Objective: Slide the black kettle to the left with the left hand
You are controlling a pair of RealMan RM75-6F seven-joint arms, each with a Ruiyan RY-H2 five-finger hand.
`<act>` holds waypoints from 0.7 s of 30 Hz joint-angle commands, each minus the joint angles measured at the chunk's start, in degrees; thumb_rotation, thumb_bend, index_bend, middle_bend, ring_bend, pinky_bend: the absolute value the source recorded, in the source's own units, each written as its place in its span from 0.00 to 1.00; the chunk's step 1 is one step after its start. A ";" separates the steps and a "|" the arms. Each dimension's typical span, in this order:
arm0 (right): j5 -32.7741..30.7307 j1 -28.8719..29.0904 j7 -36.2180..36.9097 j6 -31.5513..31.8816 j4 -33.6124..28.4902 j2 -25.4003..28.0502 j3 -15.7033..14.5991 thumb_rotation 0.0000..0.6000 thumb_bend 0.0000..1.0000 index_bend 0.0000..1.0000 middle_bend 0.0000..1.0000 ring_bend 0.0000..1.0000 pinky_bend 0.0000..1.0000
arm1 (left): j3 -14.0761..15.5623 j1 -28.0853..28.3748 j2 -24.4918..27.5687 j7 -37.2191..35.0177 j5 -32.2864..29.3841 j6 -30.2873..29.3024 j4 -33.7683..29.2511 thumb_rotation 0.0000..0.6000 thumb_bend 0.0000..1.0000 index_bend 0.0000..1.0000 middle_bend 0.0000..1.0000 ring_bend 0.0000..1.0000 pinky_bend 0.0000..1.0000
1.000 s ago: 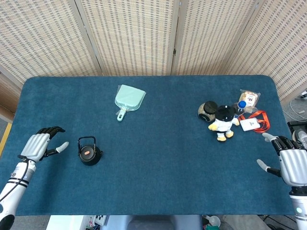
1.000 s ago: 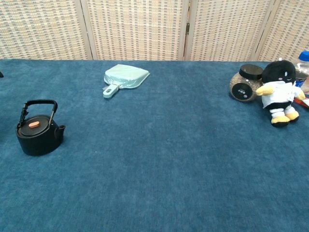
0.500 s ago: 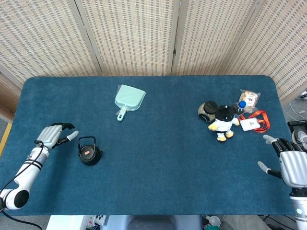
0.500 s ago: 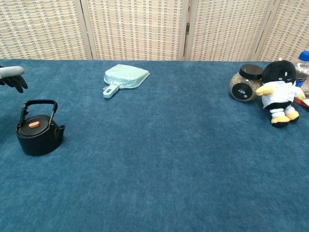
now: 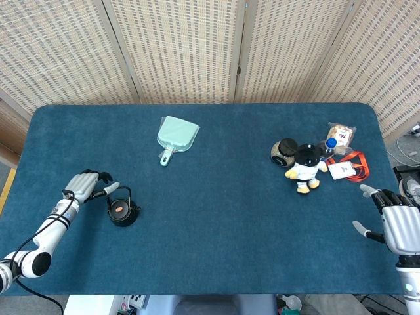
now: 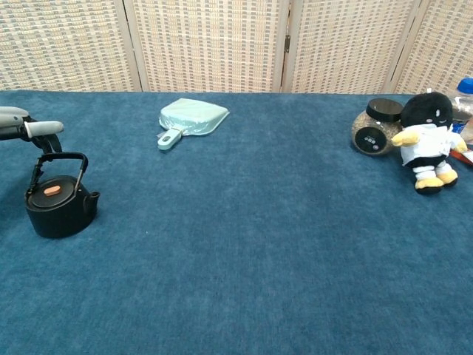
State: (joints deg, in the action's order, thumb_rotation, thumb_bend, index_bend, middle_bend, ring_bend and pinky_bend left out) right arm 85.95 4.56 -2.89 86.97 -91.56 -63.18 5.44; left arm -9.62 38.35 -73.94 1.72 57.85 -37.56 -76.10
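1. The kettle [image 5: 123,209] stands upright on the blue table [image 5: 216,230], in the lower left part of the head view. It is black, with a small orange knob on the lid, and its handle is raised. In the chest view the kettle [image 6: 59,200] is at the left edge, about the middle height of the frame.
2. The left hand [image 5: 88,186] is just beside the kettle, a little up and to the left of it in the head view. One light finger points toward the kettle handle and its tip is very near it; I cannot tell if it touches. The other fingers are curled in, and the hand holds nothing.
3. In the chest view only a part of the left hand [image 6: 22,127] shows, at the left edge just above the kettle handle, with one finger stretched to the right.
4. The right hand [image 5: 397,225] is at the lower right edge of the head view, well apart from the kettle. Its fingers are spread and it holds nothing. The chest view does not show it.
5. A pale green dustpan [image 5: 176,137] lies flat in the upper left-centre of the head view, with the handle toward the bottom of the frame.
6. In the right part of the head view a plush toy [image 5: 304,167] stands, and a jar [image 5: 284,151] with a black lid is just beside it on its left. Near the toy, to the right, there are a bottle [image 5: 330,145] with a blue cap, a snack packet [image 5: 341,134] and a badge [image 5: 342,170] on an orange lanyard.
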 commanded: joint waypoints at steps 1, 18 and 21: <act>-0.27 -0.12 0.23 -0.04 0.31 -0.15 -0.04 1.00 0.11 0.25 0.36 0.27 0.34 | 0.31 0.37 -0.10 0.64 -0.33 -0.35 -0.69 0.00 0.10 0.31 0.36 0.19 0.08; -0.82 -0.69 2.15 0.28 2.33 -0.81 -0.10 1.00 0.11 0.25 0.36 0.27 0.34 | 1.20 1.43 1.61 2.41 0.67 -2.71 -7.82 0.00 0.10 0.31 0.39 0.21 0.08; -0.80 -0.92 2.58 0.61 2.69 -0.91 -0.11 1.00 0.11 0.25 0.36 0.27 0.34 | 1.34 1.49 2.43 3.00 0.52 -3.39 -9.36 0.00 0.10 0.31 0.40 0.22 0.08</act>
State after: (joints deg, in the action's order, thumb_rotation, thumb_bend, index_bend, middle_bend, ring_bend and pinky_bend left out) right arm 85.15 3.69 -0.37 87.52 -88.93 -64.05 5.33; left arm -8.37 39.79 -71.99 4.36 58.40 -40.48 -84.77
